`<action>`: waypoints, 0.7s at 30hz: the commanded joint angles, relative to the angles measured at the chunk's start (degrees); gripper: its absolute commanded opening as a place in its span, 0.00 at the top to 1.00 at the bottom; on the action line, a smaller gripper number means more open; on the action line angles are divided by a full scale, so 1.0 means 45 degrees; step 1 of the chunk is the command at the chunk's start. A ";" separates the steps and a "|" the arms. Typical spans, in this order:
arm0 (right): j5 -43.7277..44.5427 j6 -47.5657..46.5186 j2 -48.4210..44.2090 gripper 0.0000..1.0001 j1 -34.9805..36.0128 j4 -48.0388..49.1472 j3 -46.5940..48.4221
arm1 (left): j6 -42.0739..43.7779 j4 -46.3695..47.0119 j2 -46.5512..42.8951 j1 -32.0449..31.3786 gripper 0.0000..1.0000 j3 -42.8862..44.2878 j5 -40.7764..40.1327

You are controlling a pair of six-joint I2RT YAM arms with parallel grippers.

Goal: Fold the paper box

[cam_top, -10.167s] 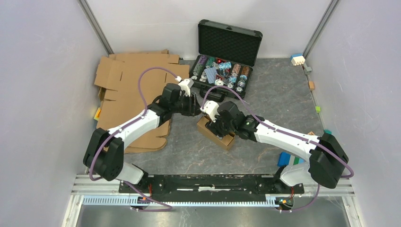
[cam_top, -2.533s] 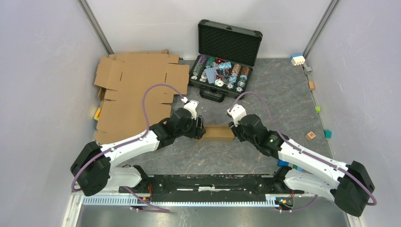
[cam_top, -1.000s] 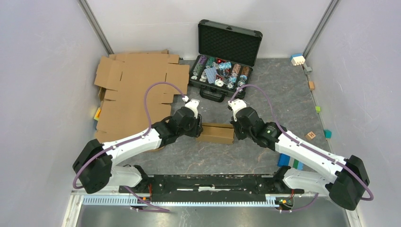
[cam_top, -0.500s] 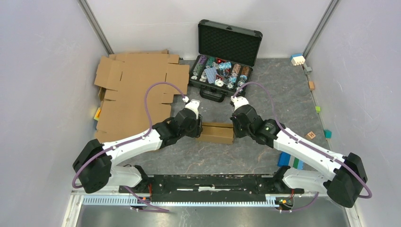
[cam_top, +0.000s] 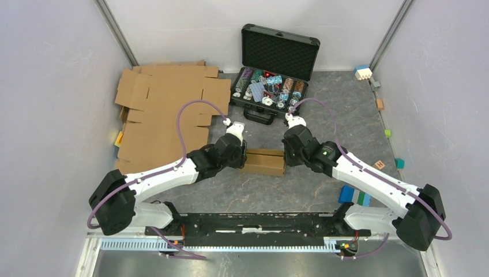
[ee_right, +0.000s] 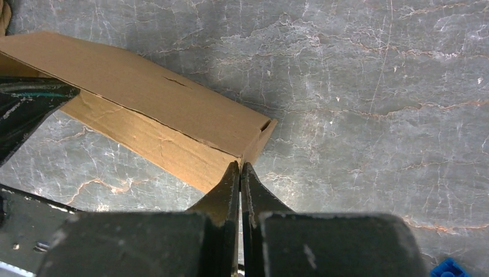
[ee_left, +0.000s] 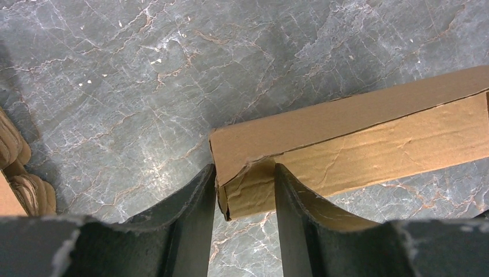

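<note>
So the paper box is lying flat on the gray marbled table, pretty much dead center in the top view, long side running 9 to 3 o'clock. It looks folded up into a low carton, still open along its length.

The left gripper is on the 9 o'clock end. In the left wrist view, that gripper has its two dark fingers either side of the end of the box, pinching it. The cardboard there is a bit crumpled at the corner.

The right gripper sits at the 3 o'clock end. From its own camera, the gripper has its fingers pressed tight together, tips right up against the end corner of the box.

At 12 o'clock from the box there's an open black case full of chips. The big flat cardboard sheets are out at about 10 o'clock.
</note>
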 commanded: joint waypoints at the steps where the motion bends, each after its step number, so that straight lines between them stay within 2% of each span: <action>1: -0.0474 0.0845 0.0184 1.00 -0.0119 0.0340 0.0995 | -0.0179 -0.0729 0.0265 -0.0338 0.54 0.0137 -0.0222; 6: -0.0269 0.0791 0.0736 1.00 -0.0417 -0.0568 0.1636 | -0.0204 -0.0922 0.0401 -0.0620 0.54 0.0268 -0.0691; 21: -0.2128 0.0345 0.1491 1.00 -0.1627 -0.0995 0.2110 | -0.0200 -0.1100 0.0755 -0.1046 0.54 0.0565 -0.1226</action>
